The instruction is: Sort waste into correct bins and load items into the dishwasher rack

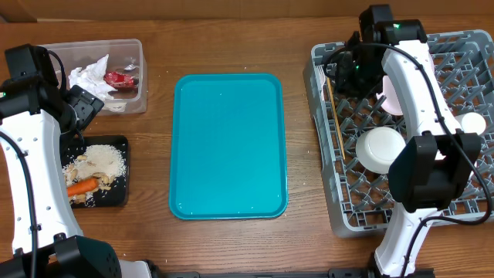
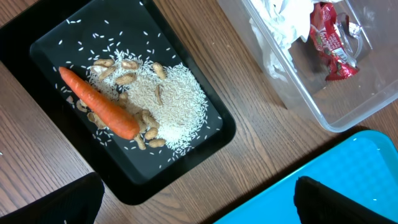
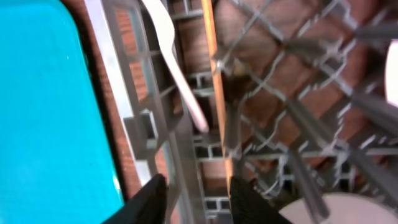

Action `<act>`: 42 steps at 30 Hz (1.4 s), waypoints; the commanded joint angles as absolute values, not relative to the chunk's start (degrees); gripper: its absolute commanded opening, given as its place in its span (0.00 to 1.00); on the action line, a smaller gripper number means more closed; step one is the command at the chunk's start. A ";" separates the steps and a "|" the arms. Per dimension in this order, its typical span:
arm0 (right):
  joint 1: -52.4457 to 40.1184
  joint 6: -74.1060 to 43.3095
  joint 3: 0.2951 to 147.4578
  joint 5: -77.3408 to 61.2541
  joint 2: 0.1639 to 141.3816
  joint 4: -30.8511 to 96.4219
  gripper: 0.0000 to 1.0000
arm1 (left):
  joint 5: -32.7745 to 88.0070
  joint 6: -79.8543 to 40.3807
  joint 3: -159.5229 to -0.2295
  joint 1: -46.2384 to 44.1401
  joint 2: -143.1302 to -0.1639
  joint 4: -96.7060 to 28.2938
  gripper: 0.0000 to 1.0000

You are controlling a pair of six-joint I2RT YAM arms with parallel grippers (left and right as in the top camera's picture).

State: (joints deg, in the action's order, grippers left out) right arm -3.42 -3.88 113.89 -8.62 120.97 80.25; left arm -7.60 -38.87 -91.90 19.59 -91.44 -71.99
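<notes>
The black tray point(image 1: 116, 147) holds the orange carrot point(image 1: 82, 186), beige nut bits and white rice; they also show in the left wrist view, carrot point(image 2: 99, 102), rice point(image 2: 177, 99). The clear tub point(image 1: 135, 54) holds crumpled paper and a red wrapper. My left gripper point(image 1: 81, 106) is open and empty point(image 2: 199, 202), above the table near the black tray. My right gripper point(image 1: 341, 73) is mostly closed, straddling the left wall of the grey rack point(image 1: 328, 208). The white fork point(image 3: 177, 62) and wooden stick point(image 3: 214, 74) lie in the rack, with a bowl point(image 1: 380, 148) and cup point(image 1: 472, 123).
A large teal tray point(image 1: 228, 143) lies in the middle of the wooden table, its corner in the left wrist view point(image 2: 348, 168) and its edge in the right wrist view point(image 3: 43, 106). A pale plate point(image 1: 394, 96) stands in the rack behind my right arm.
</notes>
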 commanded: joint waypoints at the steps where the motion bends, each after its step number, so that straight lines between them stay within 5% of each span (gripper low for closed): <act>1: -3.92 -5.13 114.52 -12.82 118.83 81.60 0.26 | -8.32 -38.59 -93.06 19.14 -91.50 -71.92 1.00; 8: -8.45 -5.10 114.52 -22.96 113.43 83.02 0.22 | -8.32 -38.59 -93.06 19.16 -91.50 -71.92 1.00; 11: -11.94 -5.13 114.52 -26.94 112.01 82.19 0.33 | -8.32 -38.57 -93.06 19.14 -91.50 -71.92 1.00; 12: -13.37 -5.15 114.52 -28.08 111.90 81.69 0.41 | -8.32 -38.59 -93.06 19.16 -91.50 -71.92 1.00; 14: -16.47 -5.63 114.43 -28.97 112.03 80.14 1.00 | -8.32 -38.57 -93.06 19.14 -91.50 -71.92 1.00; 26: -30.70 -6.37 113.47 -20.97 115.04 65.34 1.00 | -8.32 -38.59 -93.06 19.16 -91.50 -71.90 1.00; 42: -31.73 -6.13 113.47 -19.31 115.15 59.90 1.00 | -8.32 -38.59 -93.06 19.14 -91.50 -71.92 1.00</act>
State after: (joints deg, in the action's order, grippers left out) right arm -31.86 -6.22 113.75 -19.94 114.91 60.34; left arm -7.60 -38.87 -91.90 19.49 -91.44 -71.99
